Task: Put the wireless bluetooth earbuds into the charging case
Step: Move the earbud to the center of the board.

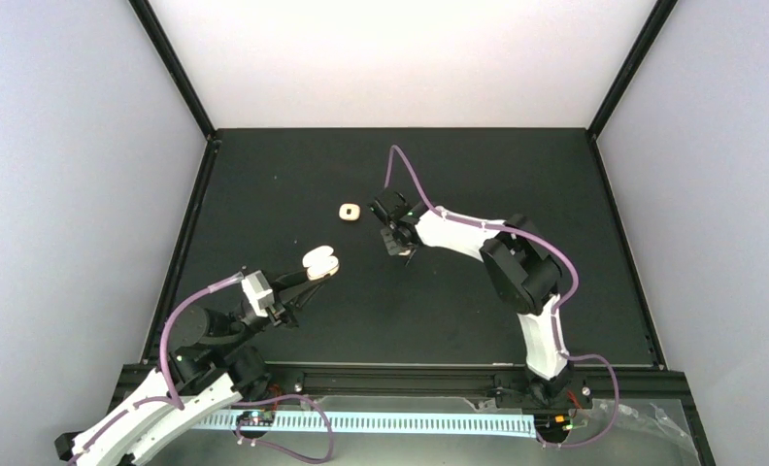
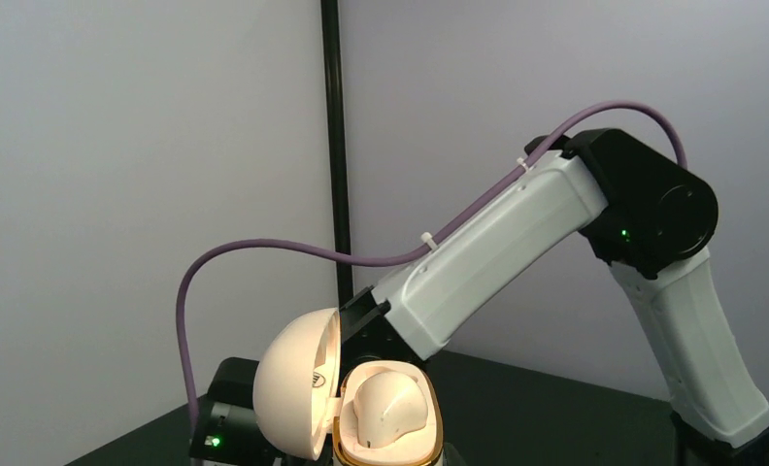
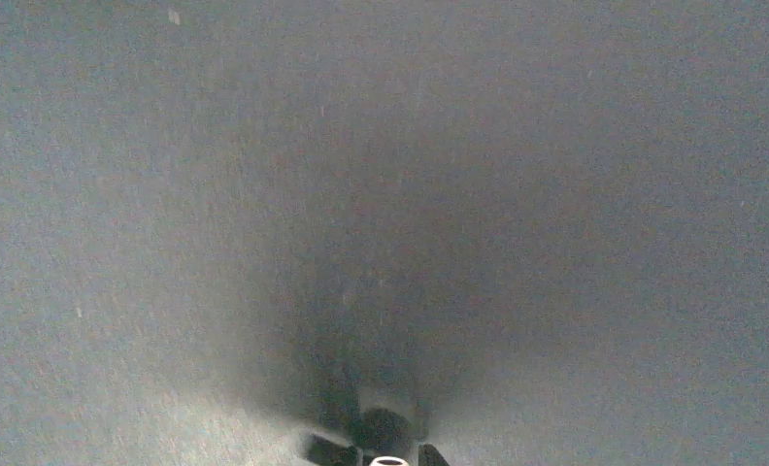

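Black tabletop [image 1: 293, 184] under pale walls [image 1: 70, 146] — the left end effector [image 1: 313, 275] clamps a case [image 1: 320, 260], lid up, off the surface; the right end effector [image 1: 401, 245] pinches a white earbud [image 3: 388, 461] near a second case [image 1: 350, 211], lid down.

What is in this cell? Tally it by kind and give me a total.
Cream charging cases: 2, the open case in the left gripper and the second case on the table.
Small white piece at the right gripper, likely an earbud: 1.
Robot arms: 2, left arm and right arm.
Total: 5.
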